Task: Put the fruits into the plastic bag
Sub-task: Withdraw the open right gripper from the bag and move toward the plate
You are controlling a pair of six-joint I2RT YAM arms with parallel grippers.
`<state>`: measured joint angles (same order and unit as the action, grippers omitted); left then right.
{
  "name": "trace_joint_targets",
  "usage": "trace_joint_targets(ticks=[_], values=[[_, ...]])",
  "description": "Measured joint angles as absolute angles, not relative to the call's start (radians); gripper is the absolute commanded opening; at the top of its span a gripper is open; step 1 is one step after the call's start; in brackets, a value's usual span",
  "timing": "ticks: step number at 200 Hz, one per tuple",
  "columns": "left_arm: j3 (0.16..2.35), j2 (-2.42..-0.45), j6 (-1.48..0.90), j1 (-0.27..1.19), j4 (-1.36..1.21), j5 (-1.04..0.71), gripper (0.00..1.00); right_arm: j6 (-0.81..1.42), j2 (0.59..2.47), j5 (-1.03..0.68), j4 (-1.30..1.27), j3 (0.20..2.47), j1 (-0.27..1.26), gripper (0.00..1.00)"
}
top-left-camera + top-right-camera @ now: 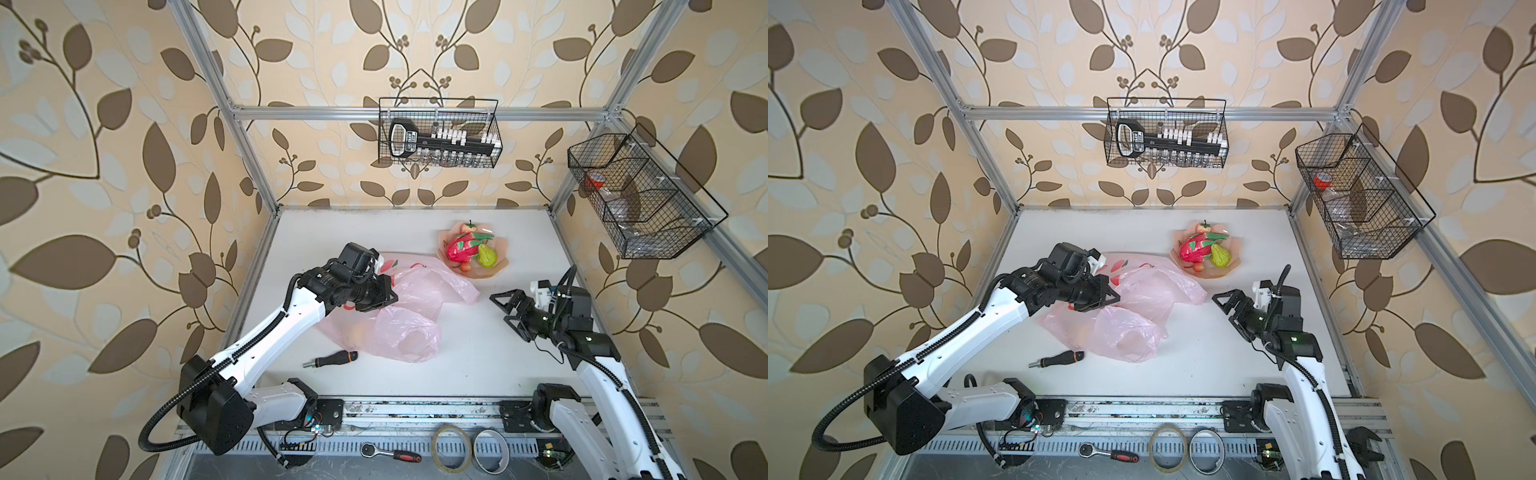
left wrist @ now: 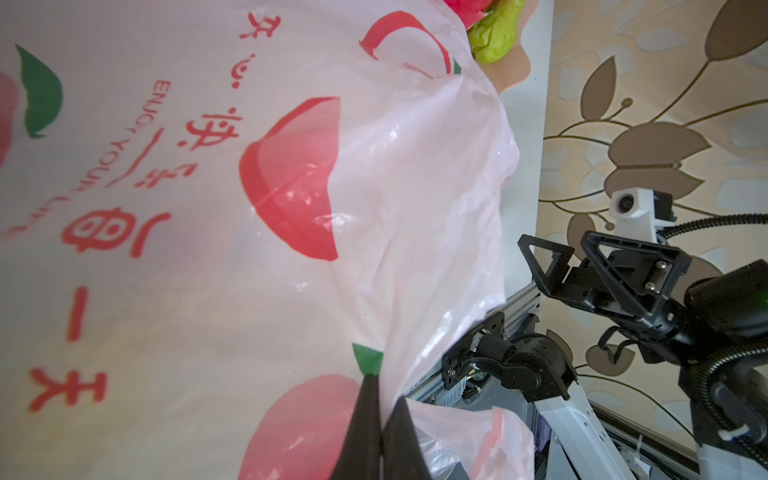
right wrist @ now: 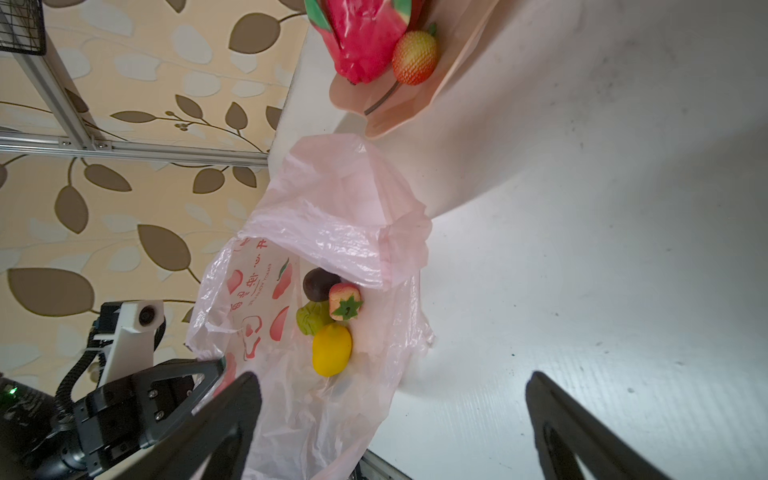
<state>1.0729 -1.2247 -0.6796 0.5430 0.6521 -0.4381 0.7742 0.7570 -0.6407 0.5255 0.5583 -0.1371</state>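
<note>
Left pincer point(image 2: 380, 419) is shut, pinching bag point(image 1: 399, 328) film near the rim. The mouth faces the right pincer point(image 3: 395, 415), which gapes empty over the surface point(image 1: 457, 365).

Bag looks thin, limp and slick; best held by rim or handle.

Inside: plum point(image 3: 318, 284), strawberry point(image 3: 345, 301), lemon point(image 3: 331, 349), green fruit point(image 3: 311, 318).

On the plate point(image 1: 496, 266) beyond: dragon fruit point(image 1: 463, 247), pear point(image 1: 487, 257). Both probably light and rigid; grip the dragon fruit across its middle.

Fruit behind it is half hidden. In both top views the bag's contents blur.
</note>
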Motion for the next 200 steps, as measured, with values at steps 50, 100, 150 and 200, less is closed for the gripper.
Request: trace_joint_targets(ticks=[50,100,150,200], values=[[1.061,-1.205,-0.68,0.543,0.655,-0.438,0.0,0.625,0.873,-0.64,0.595,0.724,-0.217,1.0],[1.058,-1.192,-0.68,0.543,0.658,-0.439,0.0,0.557,0.94,-0.634,0.62,0.769,-0.244,0.99],[1.057,-1.189,-0.68,0.543,0.659,-0.438,0.0,0.5,0.977,-0.6,0.649,0.812,-0.247,0.98],[1.057,-1.184,-0.68,0.543,0.66,-0.439,0.0,0.466,1.016,-0.579,0.651,0.821,-0.247,0.98]])
